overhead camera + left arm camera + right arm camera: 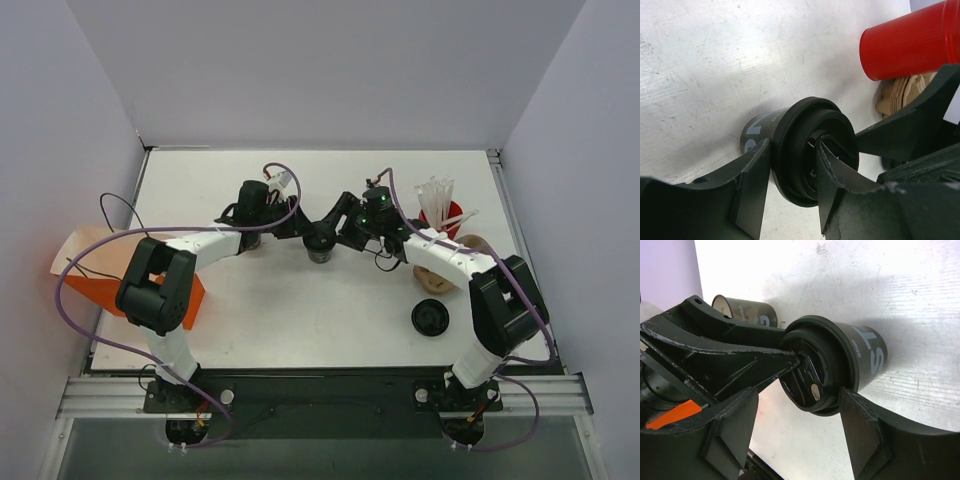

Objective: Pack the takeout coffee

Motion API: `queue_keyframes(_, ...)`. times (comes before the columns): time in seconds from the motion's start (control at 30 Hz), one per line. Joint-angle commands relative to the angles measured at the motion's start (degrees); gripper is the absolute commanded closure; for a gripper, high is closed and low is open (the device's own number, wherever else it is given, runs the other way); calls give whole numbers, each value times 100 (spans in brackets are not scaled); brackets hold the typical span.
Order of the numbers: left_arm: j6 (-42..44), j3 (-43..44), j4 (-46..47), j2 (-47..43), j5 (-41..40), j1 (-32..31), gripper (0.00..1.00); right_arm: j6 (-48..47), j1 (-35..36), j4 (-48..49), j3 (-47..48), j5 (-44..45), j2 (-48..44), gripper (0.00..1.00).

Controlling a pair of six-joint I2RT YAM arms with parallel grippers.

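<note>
The takeout coffee [320, 247] is a small dark cup with a black round lid, standing mid-table between both arms. My left gripper [303, 232] reaches it from the left. In the left wrist view the cup [757, 128] sits between the gripper's [794, 148] fingers, one against the outside of the lid rim and the other in the lid's top recess, pinching the rim. My right gripper [337, 227] comes from the right. In the right wrist view it [800, 394] is part open, with one finger beside the lid of the cup [865, 352] and the other well apart.
A lidless dark see-through cup [747, 312] stands behind the left gripper. A loose black lid disc [430, 318] lies at the front right. A red cup [442, 215] of white sticks and brown sleeves [472, 245] stand at the right. An orange bag [95, 283] is at the left edge.
</note>
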Motion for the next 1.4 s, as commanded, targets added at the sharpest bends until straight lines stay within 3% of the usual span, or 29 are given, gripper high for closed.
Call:
queue_keyframes(0.0, -44, -473, -1491, 247, -556, -75, 53, 145, 112, -486, -152, 830, -348, 34)
queue_keyframes(0.3, -53, -508, -1500, 247, -652, -75, 53, 23, 103, -847, -47, 1059, -674, 34)
queue_keyframes(0.87, -493, -755, -1157, 115, -644, -93, 53, 418, 156, -241, 94, 884, 240, 36)
queue_keyframes(1.07, -554, -790, -1104, 36, -609, -128, 53, 287, 164, -64, 261, 418, 635, 47)
queue_keyframes(1.27, -379, -632, -1341, -262, -459, -93, 53, -380, 59, -881, 586, 111, 794, 64)
queue_keyframes(1.37, -116, -107, -1762, -447, -328, -23, 48, -959, -143, -1721, 1016, -302, 1065, 71)
